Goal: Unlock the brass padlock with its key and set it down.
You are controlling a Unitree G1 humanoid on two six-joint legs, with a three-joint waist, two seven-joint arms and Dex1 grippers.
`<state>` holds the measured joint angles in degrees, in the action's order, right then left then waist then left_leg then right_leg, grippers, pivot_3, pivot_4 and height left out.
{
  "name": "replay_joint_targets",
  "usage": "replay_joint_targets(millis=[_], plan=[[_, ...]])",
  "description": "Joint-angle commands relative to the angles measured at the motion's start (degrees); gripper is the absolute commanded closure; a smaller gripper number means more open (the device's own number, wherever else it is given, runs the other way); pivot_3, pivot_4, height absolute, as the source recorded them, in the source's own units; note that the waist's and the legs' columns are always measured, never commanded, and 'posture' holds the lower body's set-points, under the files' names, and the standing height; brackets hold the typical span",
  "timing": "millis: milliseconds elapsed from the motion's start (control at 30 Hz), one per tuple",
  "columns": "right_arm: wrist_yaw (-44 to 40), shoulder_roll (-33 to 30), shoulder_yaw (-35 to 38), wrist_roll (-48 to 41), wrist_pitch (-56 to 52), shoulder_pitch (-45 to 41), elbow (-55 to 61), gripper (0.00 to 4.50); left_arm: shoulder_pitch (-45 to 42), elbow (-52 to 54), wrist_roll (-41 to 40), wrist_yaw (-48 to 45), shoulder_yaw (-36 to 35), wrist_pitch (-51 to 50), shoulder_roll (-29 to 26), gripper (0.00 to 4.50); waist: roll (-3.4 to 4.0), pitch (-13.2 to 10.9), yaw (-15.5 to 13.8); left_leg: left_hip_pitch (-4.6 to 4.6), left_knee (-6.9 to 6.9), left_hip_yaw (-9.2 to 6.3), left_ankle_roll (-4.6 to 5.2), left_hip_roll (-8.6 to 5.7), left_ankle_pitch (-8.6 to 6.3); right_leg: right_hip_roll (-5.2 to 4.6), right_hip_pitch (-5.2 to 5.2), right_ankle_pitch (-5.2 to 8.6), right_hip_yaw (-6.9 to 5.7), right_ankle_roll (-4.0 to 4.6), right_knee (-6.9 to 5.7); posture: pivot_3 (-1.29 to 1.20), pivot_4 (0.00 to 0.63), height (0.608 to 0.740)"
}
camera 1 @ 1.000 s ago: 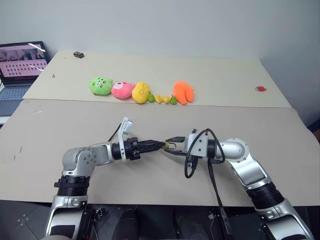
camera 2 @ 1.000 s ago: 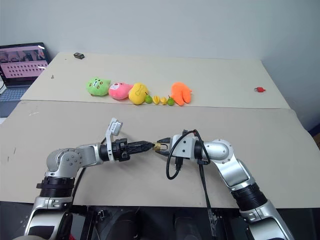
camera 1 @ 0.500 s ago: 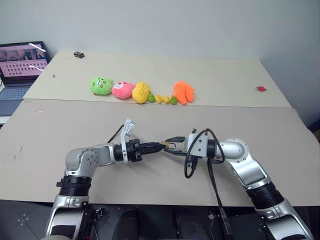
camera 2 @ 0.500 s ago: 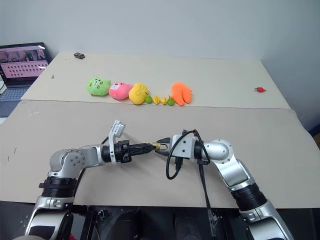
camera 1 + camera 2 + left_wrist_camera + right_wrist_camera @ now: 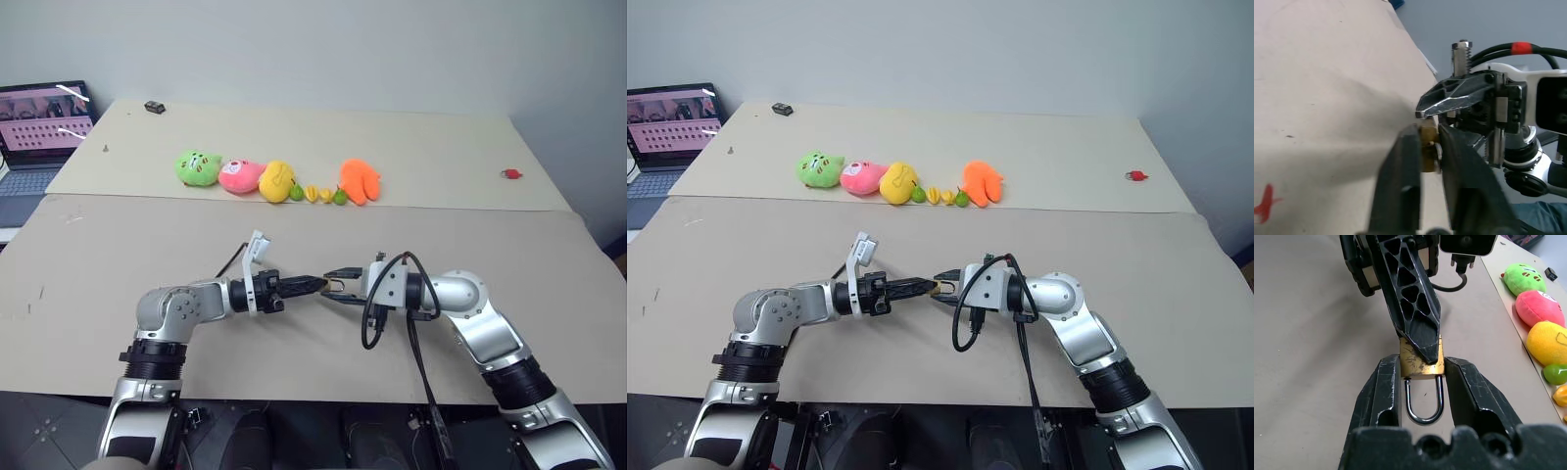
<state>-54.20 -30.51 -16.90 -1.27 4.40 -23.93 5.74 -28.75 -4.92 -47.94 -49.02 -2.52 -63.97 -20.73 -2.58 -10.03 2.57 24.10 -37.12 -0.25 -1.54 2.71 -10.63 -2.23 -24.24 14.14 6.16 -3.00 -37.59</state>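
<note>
The brass padlock (image 5: 1421, 366) hangs above the table between my two grippers, which meet tip to tip at front centre. My right gripper (image 5: 1422, 364) is shut on the sides of its gold body, with the silvery shackle (image 5: 1423, 404) pointing back toward that wrist. My left gripper (image 5: 1427, 133) reaches in level from the opposite side. Its black fingers (image 5: 1415, 308) are pinched together at the padlock's far end. In the left wrist view a small silvery piece, the key (image 5: 1437, 151), shows beside the brass between them. The rest of the key is hidden.
A row of plush toys lies on the far table: green (image 5: 199, 167), pink (image 5: 240, 176), yellow (image 5: 276, 181), orange (image 5: 360, 181). A small red object (image 5: 509, 174) sits far right, a laptop (image 5: 39, 122) far left. A black cable (image 5: 372, 328) loops under my right wrist.
My left gripper's fingers have closed together at the padlock's end. Both hands and the padlock have stayed in place.
</note>
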Motion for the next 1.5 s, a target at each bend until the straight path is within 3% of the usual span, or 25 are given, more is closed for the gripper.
replay_joint_targets(millis=[33, 433, 500, 733, 933, 1067, 1333, 1400, 1500], plan=[[0.59, -0.41, 1.66, -0.42, 0.71, -0.51, 1.32, 3.55, -1.74, 0.84, -1.08, -0.55, -0.55, -0.53, 0.04, 4.46, 0.00, 0.00, -0.01, 0.00, 0.00, 0.00, 0.00, 0.00, 0.00, 0.00, 0.00, 0.00, 0.00, 0.00, 0.00, 0.00, 0.150, 0.717], [1.50, 0.73, 2.13, -1.08, 1.51, -1.40, 0.05, 3.55, -0.88, 3.34, -1.74, -3.08, 1.90, -2.46, -1.25, 4.46, 0.00, 0.00, 0.00, 0.00, 0.00, 0.00, 0.00, 0.00, 0.00, 0.00, -0.01, 0.00, 0.00, 0.00, 0.00, 0.00, 0.150, 0.717], [1.12, 0.92, 2.69, -2.33, 0.50, -1.49, 0.08, 2.50, -0.98, 3.18, -1.62, -3.04, 1.89, -2.28, -1.17, 4.50, 0.00, 0.00, -0.01, 0.00, 0.00, 0.00, 0.00, 0.00, 0.00, 0.00, 0.00, 0.00, 0.00, 0.00, 0.00, 0.00, 0.150, 0.717], [0.53, -3.03, 2.58, 1.17, 2.32, -0.28, -5.20, 0.26, -1.63, 2.67, -2.42, -2.48, 0.44, -2.90, -0.64, 4.50, 0.00, 0.00, -0.09, 0.01, 0.00, 0.00, 0.00, -0.01, 0.00, -0.01, 0.00, 0.00, 0.00, 0.00, 0.01, 0.00, 0.150, 0.717], [-3.30, -10.11, 8.00, -3.07, 2.35, 2.17, -8.34, 0.26, -1.68, 0.57, -3.67, -2.91, -2.66, -4.04, -3.20, 4.50, 0.00, -0.02, 0.03, 0.03, 0.00, 0.01, 0.00, -0.02, 0.00, -0.02, -0.01, -0.01, 0.01, 0.02, 0.03, 0.00, 0.150, 0.717], [-4.67, -10.80, 10.12, -6.05, 1.50, 2.03, -6.18, 1.25, -2.25, -1.37, -3.76, -2.66, -3.67, -3.89, -3.53, 4.50, 0.00, -0.02, 0.48, -0.09, 0.02, 0.01, 0.00, -0.01, 0.00, 0.01, 0.04, 0.07, 0.03, -0.11, -0.01, 0.00, 0.150, 0.717], [-4.90, -7.29, 9.13, -10.20, -5.88, 1.24, 1.77, 4.18, -2.23, -0.92, -3.62, -1.52, -3.04, -3.33, -0.95, 4.50, 0.00, -0.02, 0.03, 0.00, 0.01, 0.00, 0.00, -0.02, 0.00, 0.00, 0.00, 0.07, 0.03, -0.12, 0.01, 0.00, 0.150, 0.717], [-4.58, -6.31, 9.11, -11.80, -8.77, 0.40, 3.93, 4.46, -1.79, -0.50, -3.50, -1.93, -2.47, -3.37, -0.86, 4.50, 0.00, -0.02, -0.03, 0.00, 0.00, 0.00, 0.00, -0.02, 0.00, -0.01, 0.01, 0.07, 0.02, -0.11, 0.01, 0.00, 0.150, 0.717], [-3.78, -4.80, 8.66, -12.98, -12.79, -1.30, 6.09, 4.46, -1.48, -0.26, -3.53, -2.26, -2.10, -3.38, -0.88, 4.50, 0.01, -0.02, 0.05, -0.01, 0.00, 0.00, 0.00, -0.02, 0.00, -0.01, 0.01, 0.07, 0.03, -0.11, 0.00, 0.00, 0.150, 0.717]])
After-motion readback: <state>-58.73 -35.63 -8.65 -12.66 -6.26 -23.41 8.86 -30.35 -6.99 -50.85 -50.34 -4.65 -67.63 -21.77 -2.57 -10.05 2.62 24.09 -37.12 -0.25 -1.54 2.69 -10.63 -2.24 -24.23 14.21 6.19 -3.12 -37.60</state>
